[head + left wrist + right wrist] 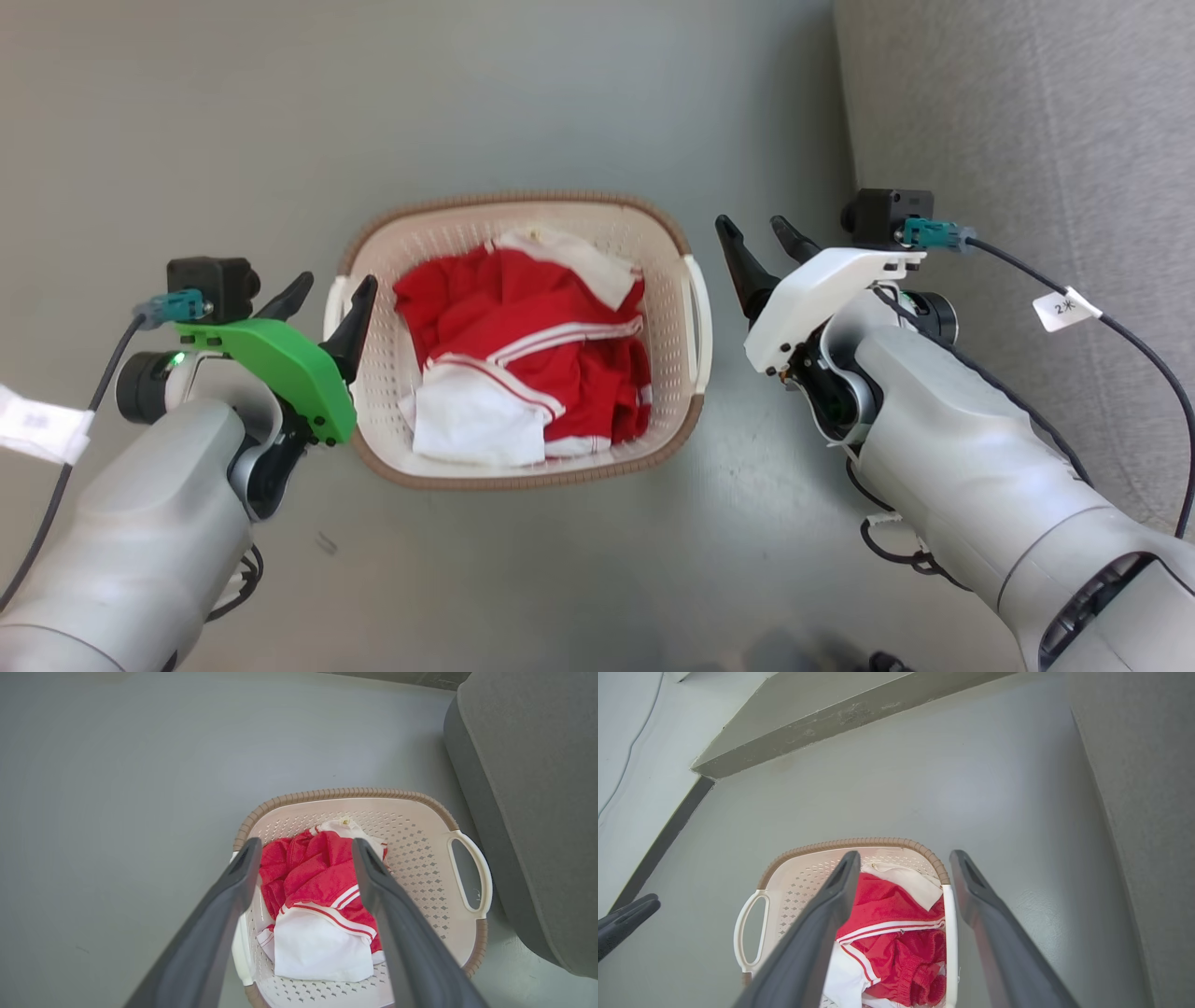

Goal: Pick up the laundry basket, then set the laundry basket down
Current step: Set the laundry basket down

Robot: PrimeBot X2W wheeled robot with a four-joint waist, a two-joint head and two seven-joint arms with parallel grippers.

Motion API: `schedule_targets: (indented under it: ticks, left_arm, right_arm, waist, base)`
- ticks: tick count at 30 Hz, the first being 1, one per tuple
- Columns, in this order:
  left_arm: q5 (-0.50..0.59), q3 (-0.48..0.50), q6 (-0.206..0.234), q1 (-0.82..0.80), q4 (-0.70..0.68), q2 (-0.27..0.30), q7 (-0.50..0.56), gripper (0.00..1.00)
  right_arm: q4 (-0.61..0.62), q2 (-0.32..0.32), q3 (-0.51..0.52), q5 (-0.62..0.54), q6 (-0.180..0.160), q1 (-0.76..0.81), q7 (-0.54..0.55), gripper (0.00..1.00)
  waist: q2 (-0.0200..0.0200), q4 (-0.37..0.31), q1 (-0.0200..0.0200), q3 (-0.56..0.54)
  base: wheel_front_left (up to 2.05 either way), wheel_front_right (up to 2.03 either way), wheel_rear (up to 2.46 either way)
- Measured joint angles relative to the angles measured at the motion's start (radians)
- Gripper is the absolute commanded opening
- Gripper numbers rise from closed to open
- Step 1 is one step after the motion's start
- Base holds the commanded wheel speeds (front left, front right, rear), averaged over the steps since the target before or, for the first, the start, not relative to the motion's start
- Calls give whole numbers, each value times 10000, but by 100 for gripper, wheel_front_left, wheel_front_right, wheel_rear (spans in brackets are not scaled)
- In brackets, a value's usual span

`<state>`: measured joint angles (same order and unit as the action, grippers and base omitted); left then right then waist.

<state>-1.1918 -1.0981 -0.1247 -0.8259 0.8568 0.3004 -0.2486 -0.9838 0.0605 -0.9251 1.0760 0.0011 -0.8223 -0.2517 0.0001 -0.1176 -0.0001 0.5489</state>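
Laundry basket [439, 238] at the centre of the head view. Stands upright on smooth, matt grey floor [187, 112], mouth open to above. Rounded-rectangular in shape, with the long axis running about from 9 o'clock to 3 o'clock and one white loop handle at each end: left handle [333, 301] at 9 o'clock, right handle [698, 317] at 3 o'clock. Walls of cream plastic, pierced with rows of small diamond-shaped holes; rim brown and ribbed, like woven cord. Inside, a crumpled garment [523, 355] of red cloth with white stripes and white panels, soft and a little fuzzy, covering most of the bottom. At 9 o'clock of the basket, left gripper [336, 285] with green shell, its two dark tapered fingers [219, 924] spread apart; inner finger in front of the left handle, contact not possible to tell. In the left wrist view, the same handle low between the fingers, close to the outer one. At 3 o'clock, right gripper [752, 229] with white shell, also spread wide. Holds nothing; just beside the right handle but apart from it. At 2 o'clock of the basket, grey upholstered furniture [1027, 112] of coarse fabric, near.
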Motion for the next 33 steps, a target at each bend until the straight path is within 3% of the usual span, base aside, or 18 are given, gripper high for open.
schedule_targets:
  ticks: [14,33]
  left_arm:
    - [510,2136,0,930,-723,94,0,100]
    - [2192,4619,163,3010,-2240,90,-2,100]
  right_arm:
    - [1064,529,1354,-1718,-121,948,0,100]
    - [3812,1338,3315,-3967,-834,3303,-2,100]
  waist:
    - [0,-69,0,-2011]
    - [0,-26,-1,-4540]
  base:
    - [0,0,0]
    - [0,0,0]
